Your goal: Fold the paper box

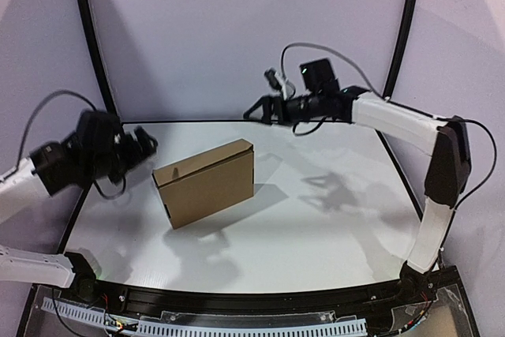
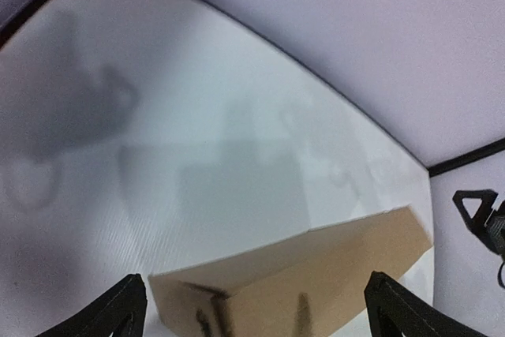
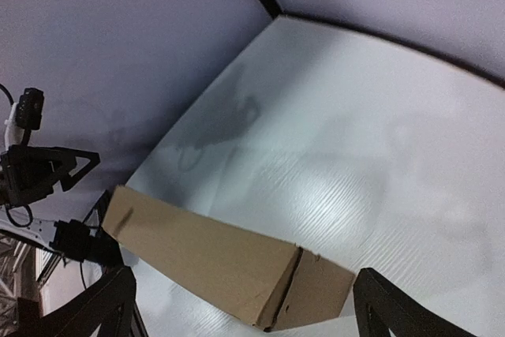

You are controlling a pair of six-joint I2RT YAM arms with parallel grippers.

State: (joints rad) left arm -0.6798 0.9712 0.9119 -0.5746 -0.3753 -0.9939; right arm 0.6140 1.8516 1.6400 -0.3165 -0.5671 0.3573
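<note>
One paper box (image 1: 207, 181) sits apart from left tool (image 1: 146, 144) and right tool (image 1: 256, 109).

You worked on a white table (image 1: 339, 230) that showed soft grey shadows (image 1: 335, 187) under even light. Pale lilac walls (image 1: 197, 29) closed it in behind, with black poles (image 1: 93, 45) running up them.

The left arm (image 1: 79, 159) is smeared by blur; the paper box (image 2: 316, 282) runs off the left wrist view's bottom edge.
</note>
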